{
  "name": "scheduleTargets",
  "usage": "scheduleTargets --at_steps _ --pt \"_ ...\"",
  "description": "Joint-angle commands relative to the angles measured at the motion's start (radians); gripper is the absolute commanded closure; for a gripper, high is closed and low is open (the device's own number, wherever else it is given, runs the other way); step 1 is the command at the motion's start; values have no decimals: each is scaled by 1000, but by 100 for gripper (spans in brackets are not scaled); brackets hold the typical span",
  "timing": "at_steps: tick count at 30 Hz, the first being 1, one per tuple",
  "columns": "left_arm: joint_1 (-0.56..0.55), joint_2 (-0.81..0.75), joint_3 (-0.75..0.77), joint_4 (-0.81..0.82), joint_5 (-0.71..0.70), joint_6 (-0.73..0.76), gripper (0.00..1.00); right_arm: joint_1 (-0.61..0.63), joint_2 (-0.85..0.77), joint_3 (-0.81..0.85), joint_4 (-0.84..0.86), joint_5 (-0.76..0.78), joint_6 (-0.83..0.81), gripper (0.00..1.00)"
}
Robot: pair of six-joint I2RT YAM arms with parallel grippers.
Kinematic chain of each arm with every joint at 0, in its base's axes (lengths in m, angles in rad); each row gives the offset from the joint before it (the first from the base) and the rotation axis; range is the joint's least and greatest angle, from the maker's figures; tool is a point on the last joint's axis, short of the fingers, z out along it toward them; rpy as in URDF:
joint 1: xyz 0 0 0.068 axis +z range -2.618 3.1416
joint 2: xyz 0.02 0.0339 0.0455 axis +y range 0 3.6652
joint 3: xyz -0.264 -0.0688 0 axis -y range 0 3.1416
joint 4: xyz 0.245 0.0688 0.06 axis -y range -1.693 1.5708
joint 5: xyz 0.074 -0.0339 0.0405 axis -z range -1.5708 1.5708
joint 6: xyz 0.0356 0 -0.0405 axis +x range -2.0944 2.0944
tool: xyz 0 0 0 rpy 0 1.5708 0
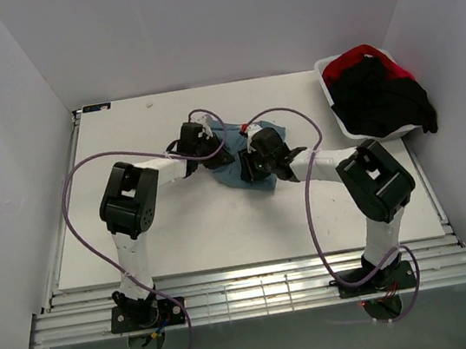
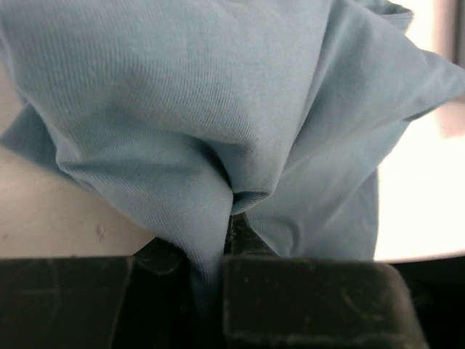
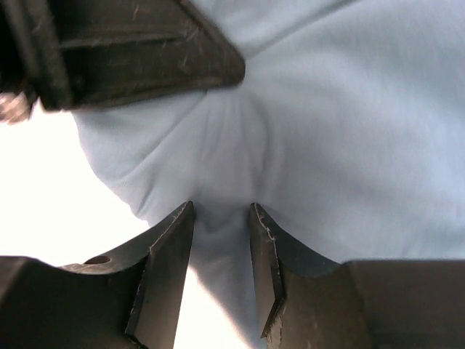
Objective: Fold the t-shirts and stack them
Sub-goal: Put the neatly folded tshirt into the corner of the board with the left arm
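The teal-blue t-shirt (image 1: 231,173) lies bunched at the middle of the table and is partly lifted between both grippers. My left gripper (image 1: 214,148) is shut on a fold of it. In the left wrist view the cloth (image 2: 218,94) hangs from the pinched jaws (image 2: 216,251). My right gripper (image 1: 249,165) is next to it, on the shirt's right part. In the right wrist view its opening jaws (image 3: 221,218) are around a puckered ridge of the shirt (image 3: 349,131). A black t-shirt (image 1: 379,95) and a red t-shirt (image 1: 356,57) lie heaped in the tub.
A white plastic tub (image 1: 350,132) stands at the table's back right corner, with the shirts spilling over its right edge. White walls close in the table (image 1: 224,228) on three sides. The left gripper's black finger (image 3: 131,51) shows close above in the right wrist view.
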Motion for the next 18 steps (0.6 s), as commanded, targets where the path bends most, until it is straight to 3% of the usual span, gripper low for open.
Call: scheduleTargets --at_steps 1,10,18 --pt "-5 -10 -41 -305 -309 87 100 36 -110 -55 -89 8 6 57" --pt "37 -220 15 -422 -503 159 100 39 -381 -80 -258 164 -29 49" --pt "108 -231 106 -484 -601 238 100 39 -493 -137 -275 182 -43 48"
